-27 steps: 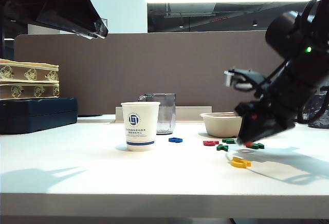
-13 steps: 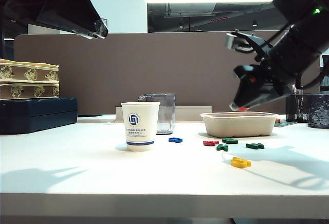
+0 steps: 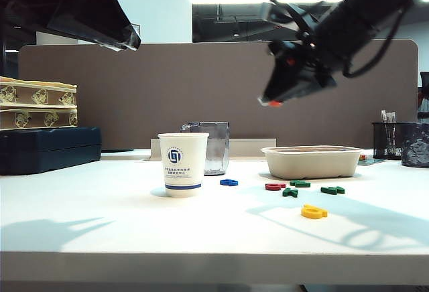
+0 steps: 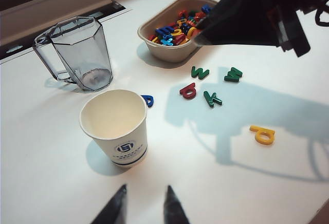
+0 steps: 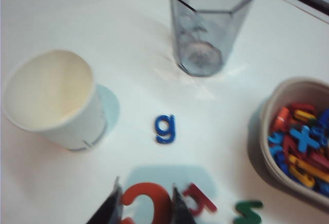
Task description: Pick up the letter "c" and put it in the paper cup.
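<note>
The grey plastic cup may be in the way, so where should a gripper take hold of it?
By its handle, from the side away from the bowl: the loop juts out there. The left gripper, open above the paper cup, is free; the right gripper, high up, holds the letter "c".

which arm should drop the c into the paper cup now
Right. The right gripper already holds the letter "c" between its fingers, raised above the table. The left gripper hangs empty near the paper cup.
</note>
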{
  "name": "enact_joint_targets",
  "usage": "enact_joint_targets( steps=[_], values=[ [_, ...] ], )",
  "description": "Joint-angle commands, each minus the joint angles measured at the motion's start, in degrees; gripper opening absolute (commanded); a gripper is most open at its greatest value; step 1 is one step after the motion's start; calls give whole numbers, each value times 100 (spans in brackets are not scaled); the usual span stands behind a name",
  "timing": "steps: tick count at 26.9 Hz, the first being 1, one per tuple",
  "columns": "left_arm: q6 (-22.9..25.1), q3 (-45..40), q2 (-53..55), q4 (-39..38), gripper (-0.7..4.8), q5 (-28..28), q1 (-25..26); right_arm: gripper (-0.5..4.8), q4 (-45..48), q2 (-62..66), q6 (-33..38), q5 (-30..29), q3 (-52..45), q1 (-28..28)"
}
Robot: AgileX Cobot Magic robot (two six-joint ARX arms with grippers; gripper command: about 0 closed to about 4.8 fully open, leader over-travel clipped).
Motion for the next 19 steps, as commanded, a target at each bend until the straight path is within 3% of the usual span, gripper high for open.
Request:
enact_joint_targets(
  steps=[1,19],
  values=[
    [4,35,-9,76,88,-17,-4,115,4,-28,26,-61,177,164],
    [4,35,-9,98,88,-17,-4,116,20,254,31,-144,748,800]
  ],
)
